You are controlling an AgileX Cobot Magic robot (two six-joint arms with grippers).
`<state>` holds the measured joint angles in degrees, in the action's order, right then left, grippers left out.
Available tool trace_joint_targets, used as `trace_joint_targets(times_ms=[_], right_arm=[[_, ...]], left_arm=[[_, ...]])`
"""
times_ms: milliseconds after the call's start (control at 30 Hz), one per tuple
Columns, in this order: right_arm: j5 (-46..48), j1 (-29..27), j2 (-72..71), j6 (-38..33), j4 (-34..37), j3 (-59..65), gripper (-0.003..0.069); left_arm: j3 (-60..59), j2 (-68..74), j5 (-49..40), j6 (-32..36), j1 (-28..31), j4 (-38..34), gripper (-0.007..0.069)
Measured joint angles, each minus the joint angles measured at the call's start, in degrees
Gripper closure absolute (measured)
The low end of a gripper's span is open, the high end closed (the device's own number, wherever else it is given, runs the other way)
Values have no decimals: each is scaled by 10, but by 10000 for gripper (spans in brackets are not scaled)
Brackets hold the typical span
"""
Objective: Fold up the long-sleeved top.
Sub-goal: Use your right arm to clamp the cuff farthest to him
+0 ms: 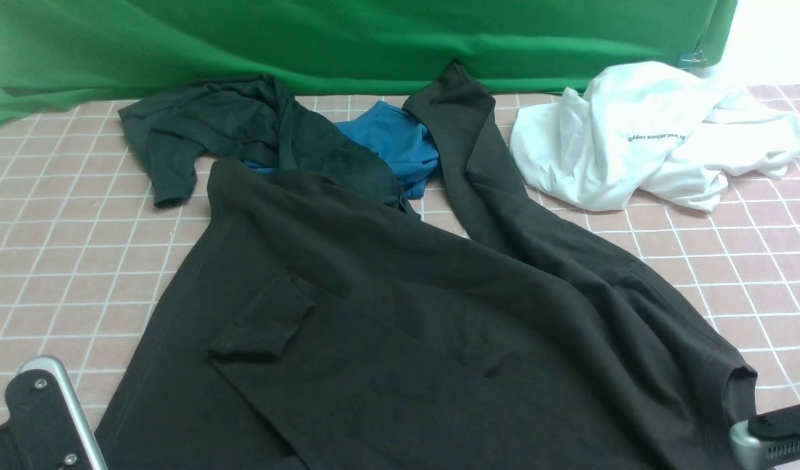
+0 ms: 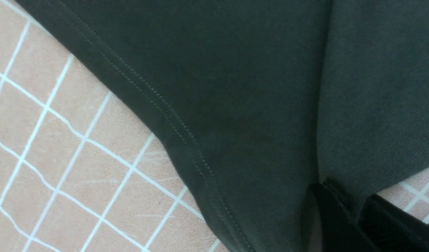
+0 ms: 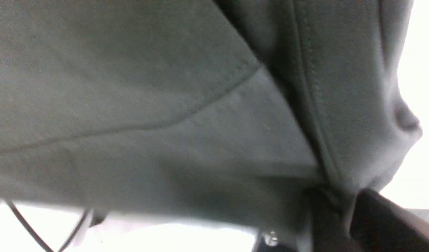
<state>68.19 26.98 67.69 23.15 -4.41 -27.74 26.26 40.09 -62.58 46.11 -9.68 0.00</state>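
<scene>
The top point(image 1: 400, 313) lies spread over the near middle of the checked table point(image 1: 61, 248), one sleeve folded across its body, the other stretching back to the green backdrop point(image 1: 374, 39). The left gripper point(image 2: 354, 210) is clamped on a fold near its stitched edge; the right gripper point(image 3: 344, 206) pinches its cloth beside a seam

Front camera, set between the robot's two arms, looks forward and slightly down across the checked table point(image 1: 61, 215) to the green backdrop point(image 1: 374, 39), wide enough to take in the long-sleeved top point(image 1: 387, 313) spread in the foreground. Left wrist camera looks down from close range on the top's stitched hem point(image 2: 137, 101) and the table beside it. Right wrist camera sits closer still, its frame filled with blurred cloth against bright light. All three views share the top.
</scene>
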Motion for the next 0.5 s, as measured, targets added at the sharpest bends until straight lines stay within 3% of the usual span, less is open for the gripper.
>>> trace_joint_targets(times_ms=[167,233,333,500], right_arm=[[13,0,-18,-21,-1,-50,171],[12,1,-28,-21,-1,-92,120],[-23,1,-32,-29,-1,-155,118],[-151,-36,76,-118,35,-322,271]], left_arm=[[0,0,-12,0,0,0,589],[0,0,-15,0,0,0,589],[0,0,-16,0,0,0,589],[0,0,-3,0,0,0,589]])
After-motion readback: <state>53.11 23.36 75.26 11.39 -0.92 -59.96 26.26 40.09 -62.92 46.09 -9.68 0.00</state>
